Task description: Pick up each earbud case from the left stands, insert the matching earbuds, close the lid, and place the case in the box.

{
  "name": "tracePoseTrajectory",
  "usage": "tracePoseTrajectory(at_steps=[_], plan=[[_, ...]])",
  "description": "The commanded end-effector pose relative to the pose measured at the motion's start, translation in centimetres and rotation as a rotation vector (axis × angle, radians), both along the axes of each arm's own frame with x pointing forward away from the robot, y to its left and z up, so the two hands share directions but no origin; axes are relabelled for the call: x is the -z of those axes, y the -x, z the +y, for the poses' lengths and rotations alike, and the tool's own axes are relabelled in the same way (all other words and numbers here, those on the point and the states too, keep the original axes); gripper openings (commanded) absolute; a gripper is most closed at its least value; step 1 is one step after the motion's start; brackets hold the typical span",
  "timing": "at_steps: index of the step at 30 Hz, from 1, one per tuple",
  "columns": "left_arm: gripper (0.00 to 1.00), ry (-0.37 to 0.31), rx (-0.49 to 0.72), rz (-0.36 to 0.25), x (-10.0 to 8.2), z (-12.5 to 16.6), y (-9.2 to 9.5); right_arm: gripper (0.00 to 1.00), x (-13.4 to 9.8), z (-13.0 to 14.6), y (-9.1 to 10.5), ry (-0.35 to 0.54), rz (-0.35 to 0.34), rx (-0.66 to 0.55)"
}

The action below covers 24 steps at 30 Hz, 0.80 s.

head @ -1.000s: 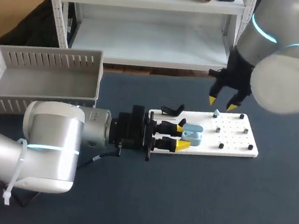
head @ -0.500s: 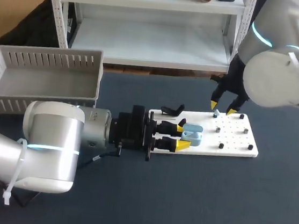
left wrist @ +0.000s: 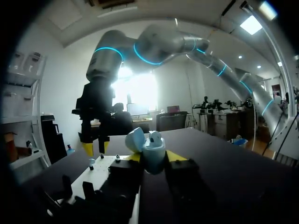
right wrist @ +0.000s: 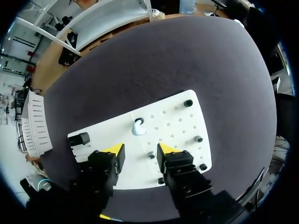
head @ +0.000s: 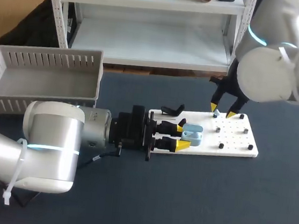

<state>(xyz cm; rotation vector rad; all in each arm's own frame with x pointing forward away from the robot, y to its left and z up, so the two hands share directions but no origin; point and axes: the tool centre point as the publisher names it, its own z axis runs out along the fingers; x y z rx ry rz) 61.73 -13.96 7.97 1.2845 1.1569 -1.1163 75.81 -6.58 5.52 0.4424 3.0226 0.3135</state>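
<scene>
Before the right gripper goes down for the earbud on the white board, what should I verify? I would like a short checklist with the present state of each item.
1. Right gripper open: ok.
2. Earbud in line with the gap of that gripper: cannot tell; it lies just ahead of the fingertips.
3. Small peg clear of the descent: cannot tell; it sits between the fingers, close to one.
4. Left gripper shut on the earbud case: ok.
5. Lid of the case open: ok.

Dark blue-grey table (head: 225, 207), matte fine-textured top, evenly lit, soft shadows only.
</scene>
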Motion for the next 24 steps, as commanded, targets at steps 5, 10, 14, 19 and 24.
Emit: tracePoseTrajectory(at_steps=[5, 10, 14, 19, 24], plan=[[0.0, 0.0, -0.004, -0.001, 0.05, -0.11, 0.01, 0.43, 0.46, 0.3, -0.32, 0.026, 0.027, 0.041], [0.0, 0.0, -0.004, -0.001, 0.05, -0.11, 0.01, 0.43, 0.79, 0.06, -0.49, 0.022, 0.048, 0.064], [0.0, 0.0, -0.004, -0.001, 0.05, -0.11, 0.01, 0.43, 1.06, -0.01, -0.55, 0.009, 0.063, 0.073], [0.0, 0.0, -0.004, -0.001, 0.05, -0.11, 0.01, 0.44, 1.15, 0.0, -0.55, -0.004, 0.071, 0.078], [0.0, 0.0, -0.004, -0.001, 0.05, -0.11, 0.01, 0.59, 0.8, 0.24, -0.53, 0.001, 0.059, 0.079]])
